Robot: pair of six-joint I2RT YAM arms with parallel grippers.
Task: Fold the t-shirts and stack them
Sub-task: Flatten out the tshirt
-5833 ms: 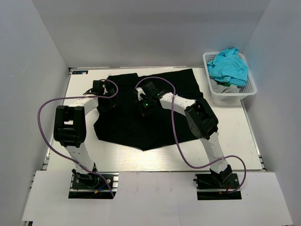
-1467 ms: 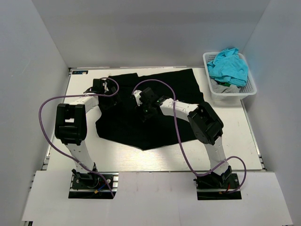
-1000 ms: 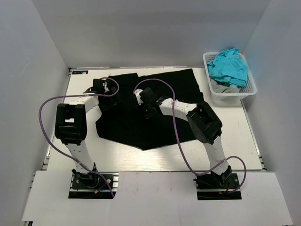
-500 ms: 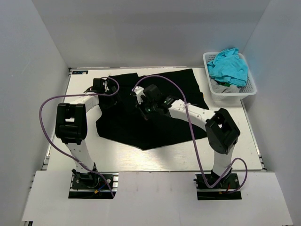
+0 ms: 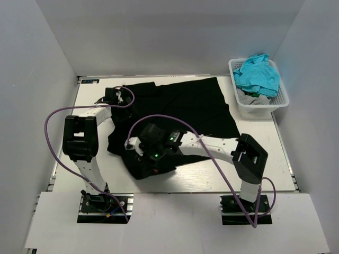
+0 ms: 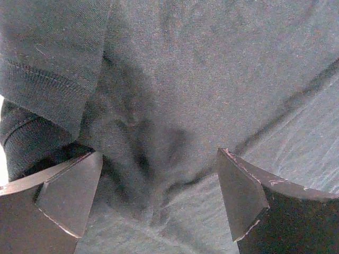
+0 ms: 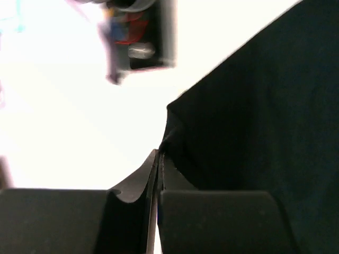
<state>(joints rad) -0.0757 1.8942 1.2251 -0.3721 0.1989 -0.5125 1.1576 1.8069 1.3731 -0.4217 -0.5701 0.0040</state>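
Observation:
A black t-shirt (image 5: 196, 106) lies spread on the white table, with its near part folded over toward the near left. My right gripper (image 5: 152, 157) is shut on a fold of it; in the right wrist view the closed jaws (image 7: 159, 154) pinch the shirt's edge (image 7: 254, 106) above the table. My left gripper (image 5: 113, 98) rests on the shirt's far-left part, by the sleeve. In the left wrist view it (image 6: 159, 196) is open, with wrinkled fabric (image 6: 212, 63) and a sleeve hem (image 6: 42, 84) between and beyond the fingers.
A white basket (image 5: 282, 103) holding teal t-shirts (image 5: 257, 74) stands at the back right. Grey walls close in the table on three sides. An arm's base (image 7: 143, 47) shows at the top of the right wrist view.
My right gripper has moved from the shirt's middle toward the near left, dragging a fold of black fabric with it; its elbow swung right. The left gripper has stayed put.

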